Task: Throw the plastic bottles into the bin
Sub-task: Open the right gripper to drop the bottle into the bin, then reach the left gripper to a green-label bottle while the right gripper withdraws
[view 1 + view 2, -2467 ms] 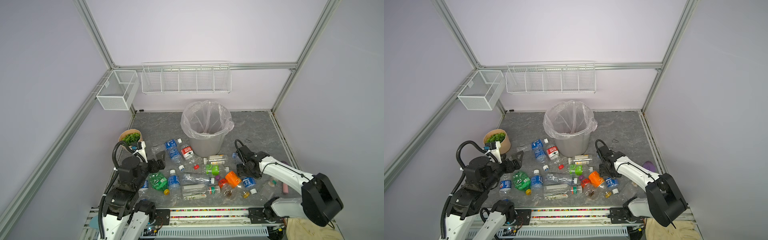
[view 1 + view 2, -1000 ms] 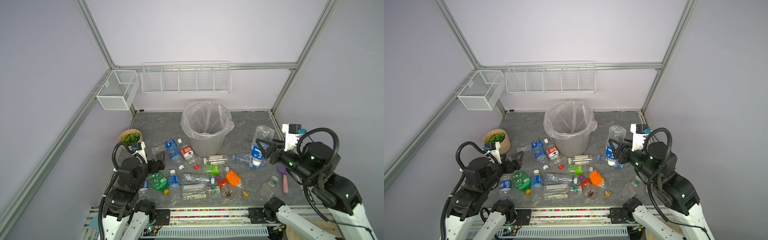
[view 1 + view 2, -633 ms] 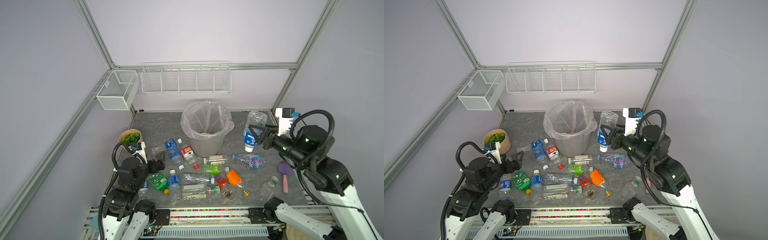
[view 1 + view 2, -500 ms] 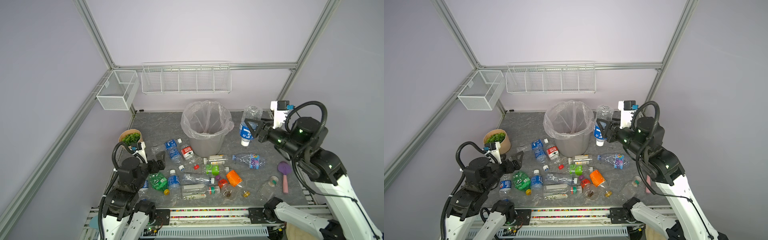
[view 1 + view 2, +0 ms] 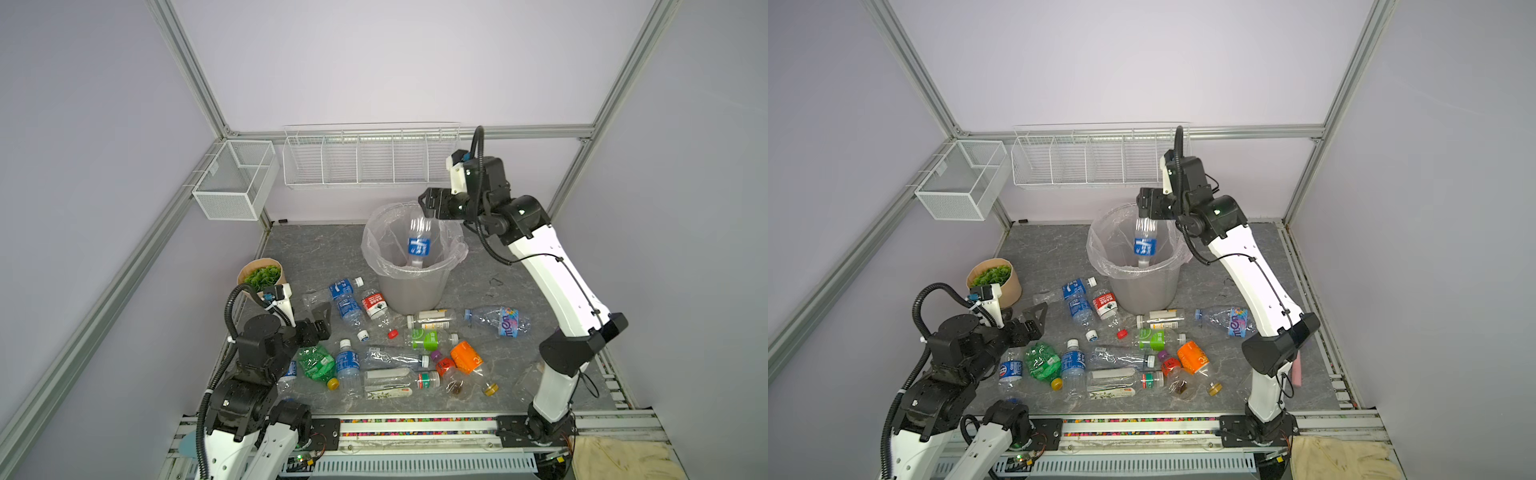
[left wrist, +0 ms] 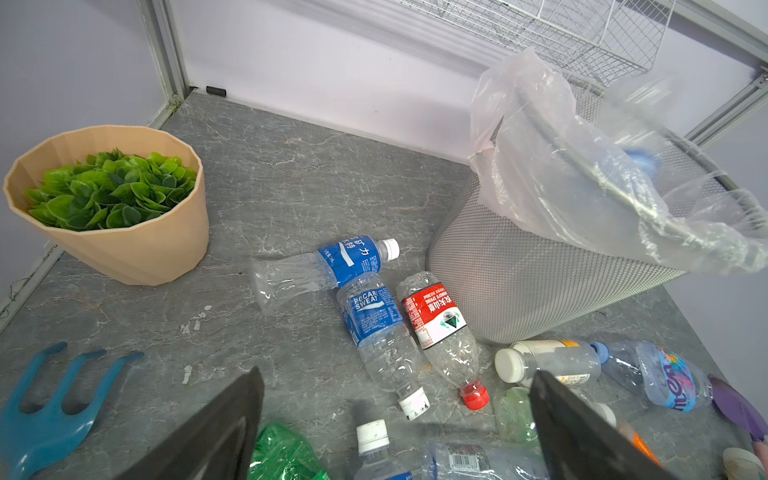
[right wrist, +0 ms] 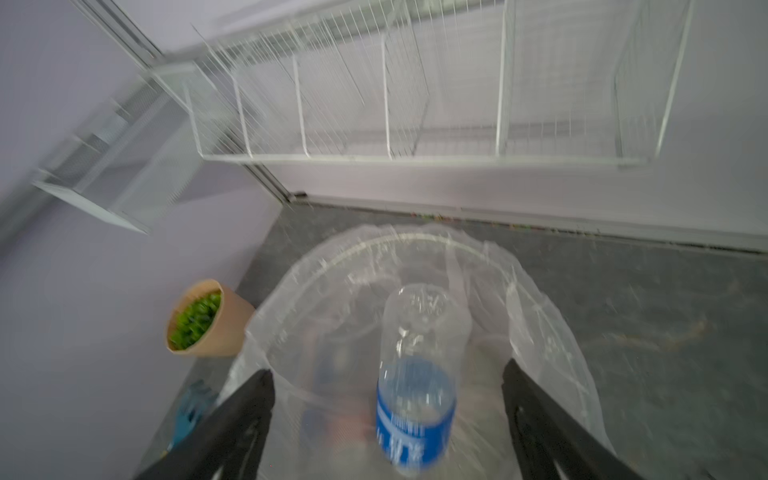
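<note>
I am looking down with the back wall at 12 o'clock. The right gripper (image 5: 425, 203) is hovering over the 1 o'clock edge of the bin (image 5: 409, 293), and its jaws are standing wide apart and holding nothing. A blue-labelled bottle (image 5: 417, 245) is pointing neck-down inside the bin's mouth, just below the gripper and clear of both fingers (image 7: 249, 399). I cannot tell whether it is resting on anything. The right wrist view is blurring.

The left gripper (image 5: 323, 318) is hanging low at about 8 o'clock from the bin, also spread wide and empty. It is pointing at the bottles lying on the grey floor. A Pocari Sweat bottle (image 6: 372, 316) and a red-labelled bottle (image 6: 434, 318) are lying side by side, just at the bin's 8 o'clock. The rest are spreading out toward 6 o'clock, among them a crushed green bottle (image 5: 316, 363) and an orange-labelled bottle (image 5: 467, 357). The tan pot of green leaves (image 5: 259, 276) is standing at the bin's 9 o'clock.
</note>
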`<move>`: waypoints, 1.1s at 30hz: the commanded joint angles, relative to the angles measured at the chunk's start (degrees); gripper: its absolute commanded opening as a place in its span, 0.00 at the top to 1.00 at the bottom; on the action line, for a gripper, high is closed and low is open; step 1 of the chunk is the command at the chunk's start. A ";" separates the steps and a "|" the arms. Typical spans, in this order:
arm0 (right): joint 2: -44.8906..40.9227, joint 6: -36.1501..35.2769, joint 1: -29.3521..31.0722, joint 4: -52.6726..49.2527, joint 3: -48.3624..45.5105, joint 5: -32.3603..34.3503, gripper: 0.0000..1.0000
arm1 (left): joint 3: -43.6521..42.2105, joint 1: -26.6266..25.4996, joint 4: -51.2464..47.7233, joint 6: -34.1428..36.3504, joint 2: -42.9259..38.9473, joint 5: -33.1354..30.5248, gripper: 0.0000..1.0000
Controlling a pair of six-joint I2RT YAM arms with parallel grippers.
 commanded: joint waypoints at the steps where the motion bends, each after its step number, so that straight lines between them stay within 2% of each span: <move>1: -14.05 -2.66 1.96 1.94 -9.36 5.48 0.12 | -0.61 -0.55 -0.57 -0.91 -0.87 -1.12 0.01; 3: -19.71 -2.60 2.08 5.22 -14.53 4.75 0.12 | -0.58 -0.57 -0.60 -0.70 -0.49 -0.87 0.01; 8: -29.70 -2.51 2.12 4.89 -23.52 3.89 0.12 | -0.58 -0.64 -0.01 0.22 -0.17 1.35 0.01; 12: -39.50 -2.31 2.09 7.18 -34.27 1.78 0.12 | -0.85 -0.86 1.34 1.48 -0.56 5.18 0.03; 16: -48.52 -2.16 2.13 8.83 -44.47 1.59 0.12 | -0.52 -3.92 1.60 2.95 0.06 7.32 0.05; 20: -55.03 -2.39 2.13 9.32 -51.83 2.37 0.12 | 0.76 -12.85 1.19 5.16 2.89 3.42 0.06; 27: -60.18 -2.80 2.11 7.32 -57.59 1.17 0.12 | 2.58 -39.96 3.81 14.02 13.19 -12.22 0.04; 30: -61.30 -3.15 2.14 6.21 -58.48 1.42 0.12 | 2.70 -45.75 5.96 19.36 19.33 -12.30 0.04; 33: -62.51 -3.74 2.13 5.27 -59.09 1.62 0.12 | 2.33 -48.80 8.59 23.71 23.13 -9.84 0.04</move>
